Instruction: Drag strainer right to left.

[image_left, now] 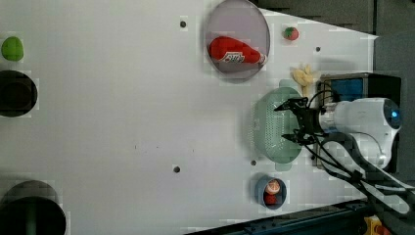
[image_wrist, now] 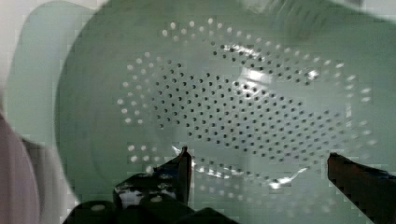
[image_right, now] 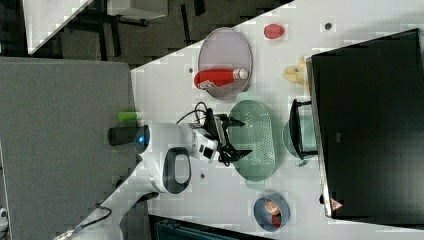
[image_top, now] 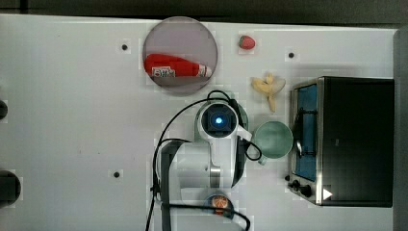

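The strainer (image_left: pixel 270 128) is a pale mint-green oblong colander with a dotted bottom, lying on the white table beside the oven. In the right view the strainer (image_right: pixel 257 142) lies between my arm and the oven. My gripper (image_left: pixel 292 121) hangs open over the strainer's bowl, toward the left view's right side of it, with nothing between its fingers. The right view has the gripper (image_right: pixel 238 137) spread over the strainer's near long side. In the wrist view the strainer's holed bottom (image_wrist: pixel 243 98) lies just beyond the open gripper (image_wrist: pixel 261 170). Whether the fingertips touch the plastic I cannot tell.
A round mint-green cup (image_top: pixel 273 139) stands next to the black toaster oven (image_top: pixel 353 139). A grey plate (image_top: pixel 180 33) holds a red ketchup bottle (image_top: pixel 175 66). A strawberry (image_top: pixel 247 42) and banana (image_top: pixel 268 87) lie near. A blue bowl (image_left: pixel 270 192) of fruit sits by the table's edge.
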